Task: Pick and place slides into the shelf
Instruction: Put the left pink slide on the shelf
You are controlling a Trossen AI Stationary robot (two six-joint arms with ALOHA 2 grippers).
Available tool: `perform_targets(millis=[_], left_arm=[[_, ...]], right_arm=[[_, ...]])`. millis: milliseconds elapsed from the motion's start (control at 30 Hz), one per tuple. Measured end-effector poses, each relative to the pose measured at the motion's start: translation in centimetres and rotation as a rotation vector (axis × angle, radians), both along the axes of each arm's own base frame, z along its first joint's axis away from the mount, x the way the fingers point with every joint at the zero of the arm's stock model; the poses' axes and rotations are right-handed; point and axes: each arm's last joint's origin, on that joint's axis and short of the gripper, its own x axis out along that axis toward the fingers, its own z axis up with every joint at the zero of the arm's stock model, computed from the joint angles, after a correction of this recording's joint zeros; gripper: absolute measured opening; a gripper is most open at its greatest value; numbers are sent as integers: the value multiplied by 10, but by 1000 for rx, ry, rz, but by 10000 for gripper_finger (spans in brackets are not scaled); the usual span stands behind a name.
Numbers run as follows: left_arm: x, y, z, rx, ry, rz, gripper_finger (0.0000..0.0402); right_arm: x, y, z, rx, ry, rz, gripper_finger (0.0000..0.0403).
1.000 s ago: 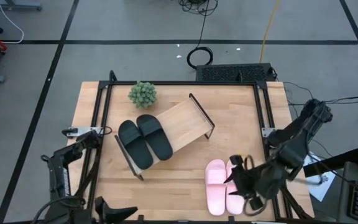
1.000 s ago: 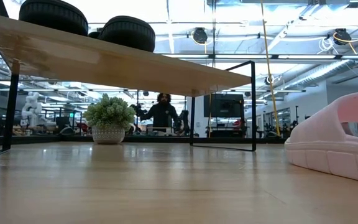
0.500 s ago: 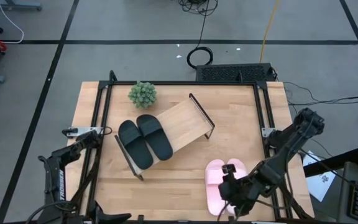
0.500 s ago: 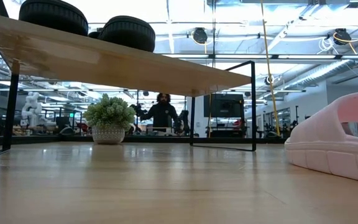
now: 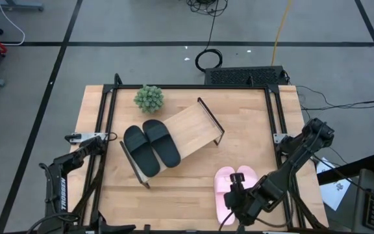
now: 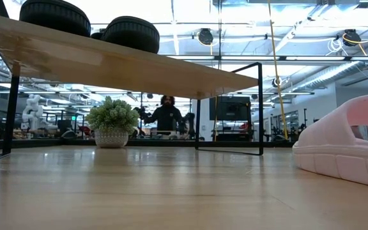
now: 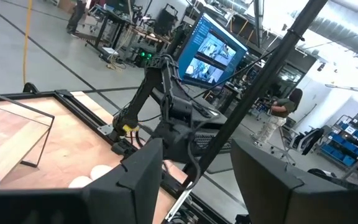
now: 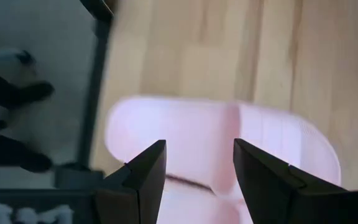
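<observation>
Two pale pink slides (image 5: 237, 181) lie side by side, soles down, on the table near its near right corner; the low view shows one pink slide (image 6: 350, 147) at its right. My right gripper (image 5: 231, 201) hovers open over their middle, its fingers above the pink surface. The black pair (image 5: 150, 147) rests on the shelf's (image 5: 190, 127) left half, seen from below as black slides (image 6: 88, 22) on the shelf board (image 6: 120, 61). My left gripper (image 7: 197, 165) is open and waits off the table's near left corner.
A small potted plant (image 5: 149, 97) stands at the far left of the table, beside the shelf. The shelf's right half is bare wood. Black rails (image 5: 274, 117) frame the tabletop. Bare wood lies between shelf and pink slides. A person (image 6: 166, 115) stands far behind the table.
My right gripper has swung toward the table's left and near edge, from beside the pink slides' right side to above their middle. The slides and the shelf have stayed put.
</observation>
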Motion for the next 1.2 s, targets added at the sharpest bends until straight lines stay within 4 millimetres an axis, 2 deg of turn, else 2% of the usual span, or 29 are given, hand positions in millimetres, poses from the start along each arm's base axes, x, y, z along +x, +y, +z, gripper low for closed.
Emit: perform_targets(millis=[233, 433, 600, 1200], left_arm=[[0, 0, 0, 1, 0, 0, 191], [0, 0, 0, 5, 2, 0, 191], [0, 0, 0, 6, 2, 0, 191], [0, 0, 0, 29, 12, 0, 191]], right_arm=[[-6, -6, -27, -56, 98, -84, 178], [-9, -9, -46, -41, 110, -130, 178], [-9, -10, -52, -35, 99, -136, 178], [-12, -31, -76, -113, 122, -243, 178]])
